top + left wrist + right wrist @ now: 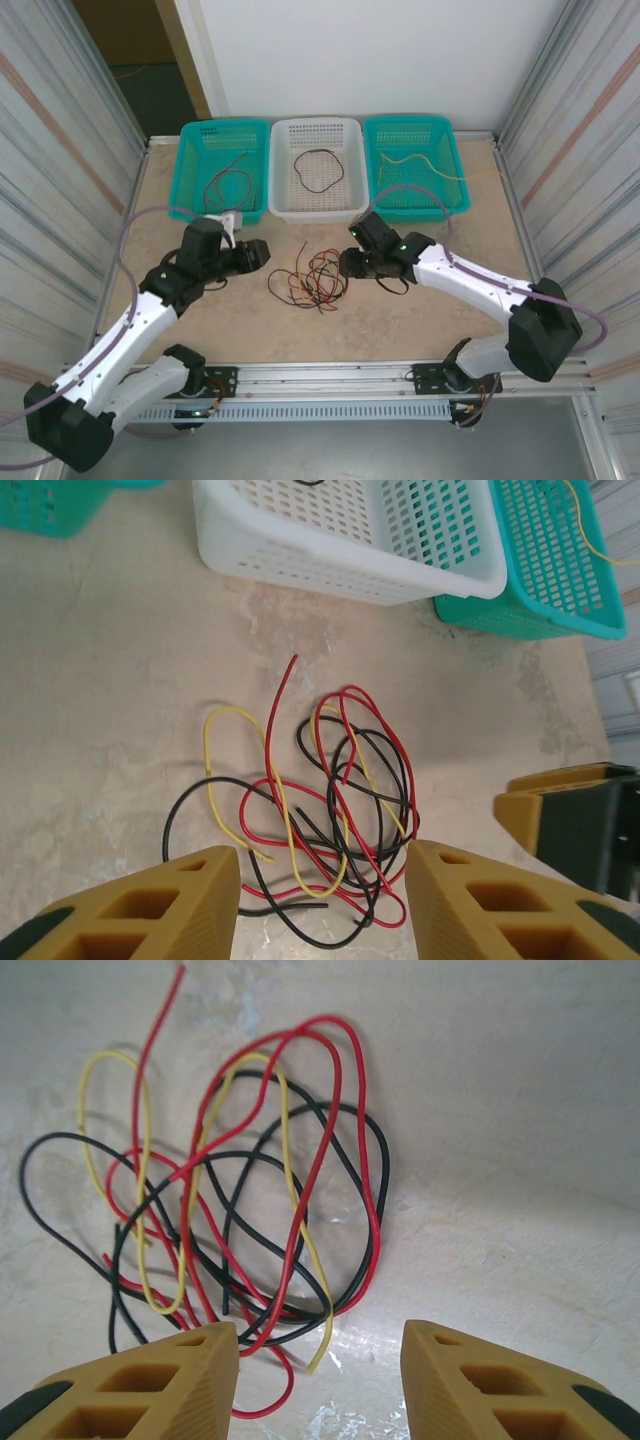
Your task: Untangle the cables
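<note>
Cables (308, 275) lie in a loose red, black and yellow knot on the table (420, 330), between my left pincer (255, 255) and right pincer (350, 264) and near both. Beyond the pincers, the white basket (283, 205) has a black loop in it.

From the left wrist, the cables (330, 810) sit just ahead of the left pincer (322, 855) and partly between its jaws, which stand apart and grip nothing. The right pincer (570, 820) waits off to its right. I judge the red tail pointing away from this pincer the easiest strand to single out.

From the right wrist, the cables (250, 1190) spread ahead and to the left of the right pincer (320, 1332), whose jaws are parted and empty. I'd pin the knot with one pincer, nip a single free end with the other, and draw slowly along that strand's run so the loops don't tighten.

I find no brand, label or writing to read.
</note>
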Controlling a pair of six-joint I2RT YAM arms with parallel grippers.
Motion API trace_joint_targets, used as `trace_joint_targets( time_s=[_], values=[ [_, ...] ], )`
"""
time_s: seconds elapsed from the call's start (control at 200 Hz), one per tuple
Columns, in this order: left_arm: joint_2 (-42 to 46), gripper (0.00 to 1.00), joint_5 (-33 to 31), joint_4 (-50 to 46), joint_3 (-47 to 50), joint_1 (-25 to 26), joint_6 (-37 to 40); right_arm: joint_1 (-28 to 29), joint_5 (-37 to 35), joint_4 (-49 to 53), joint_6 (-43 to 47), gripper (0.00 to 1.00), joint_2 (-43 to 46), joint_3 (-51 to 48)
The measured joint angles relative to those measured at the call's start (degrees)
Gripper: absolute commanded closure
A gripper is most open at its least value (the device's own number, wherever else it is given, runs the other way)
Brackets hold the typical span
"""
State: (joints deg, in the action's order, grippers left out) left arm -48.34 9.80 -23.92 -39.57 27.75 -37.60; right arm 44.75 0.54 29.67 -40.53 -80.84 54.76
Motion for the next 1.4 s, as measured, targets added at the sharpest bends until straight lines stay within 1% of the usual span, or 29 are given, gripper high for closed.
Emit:
trace_joint_targets(
  time_s=[0.075, 0.125, 0.205, 0.296, 0.406, 0.621, 0.651, 0.681, 0.731, 0.782, 0.822, 0.867, 0.967, 1.072, 1.267, 1.328, 1.398],
  values=[
    [1.55, 0.55, 0.04, 0.79, 2.32, 0.52, -2.05, 0.33, 1.42, -0.9, -0.85, 0.58, -2.27, 0.02],
    [2.01, 0.56, 0.17, 1.49, 3.67, 0.72, -3.08, 1.03, 2.29, -1.36, -1.03, 0.57, -3.93, 0.39],
    [2.14, 0.57, 0.17, 1.88, 5.38, 0.85, -4.39, 4.02, 2.82, -1.51, -0.81, 0.55, -6.82, 2.25],
    [2.75, 0.57, 0.0, 1.86, 6.71, 0.85, -5.46, 8.26, 2.64, -1.27, 0.31, 0.55, -9.77, 6.12],
    [5.68, 0.56, -0.26, 1.6, 7.63, 0.85, -6.29, 12.0, 2.34, -1.25, 0.9, 0.56, -12.92, 10.71],
    [11.08, 0.56, -1.36, 1.44, 7.63, 0.85, -6.38, 12.48, 2.27, -0.55, 1.01, 0.59, -19.96, 14.97],
    [11.34, 0.56, -1.49, 1.44, 7.63, 0.83, -6.38, 12.31, 2.25, -0.42, 1.09, 0.6, -21.05, 15.45],
    [11.45, 0.56, -1.6, 1.44, 7.63, 0.83, -6.38, 12.22, 2.19, -0.11, 1.16, 0.65, -22.05, 15.96],
    [11.5, 0.56, -1.86, 1.44, 7.63, 0.85, -6.38, 12.22, 2.1, 0.35, 1.36, 0.81, -23.52, 16.74],
    [11.47, 0.56, -2.01, 1.44, 7.63, 0.83, -6.36, 12.13, 2.1, 0.5, 2.1, 0.91, -24.52, 17.27],
    [11.39, 0.56, -2.03, 1.49, 7.63, 0.83, -6.32, 12.13, 2.03, 0.7, 2.16, 0.97, -24.79, 17.49],
    [11.19, 0.56, -2.01, 1.57, 7.63, 0.83, -6.21, 12.13, 1.88, 0.92, 2.16, 1.0, -24.76, 17.59],
    [10.54, 0.56, -1.92, 2.64, 7.63, 0.83, -5.97, 12.13, 1.66, 1.29, 2.64, 1.0, -23.34, 17.68],
    [10.38, 0.57, -1.18, 4.79, 7.63, 0.83, -5.77, 12.13, 2.01, 1.95, 3.52, 1.0, -18.91, 17.68],
    [10.43, 0.57, 2.49, 10.51, 7.65, 0.83, -5.51, 11.1, 4.63, 0.94, 4.79, 1.0, -4.04, 17.55],
    [10.4, 0.56, 4.24, 13.0, 7.67, 0.83, -5.51, 10.23, 6.34, -0.55, 5.2, 1.0, 0.87, 17.16],
    [10.29, 0.52, 6.23, 15.96, 7.69, 0.83, -5.53, 9.29, 8.63, -2.6, 5.51, 1.0, 5.7, 16.44]
  ],
)
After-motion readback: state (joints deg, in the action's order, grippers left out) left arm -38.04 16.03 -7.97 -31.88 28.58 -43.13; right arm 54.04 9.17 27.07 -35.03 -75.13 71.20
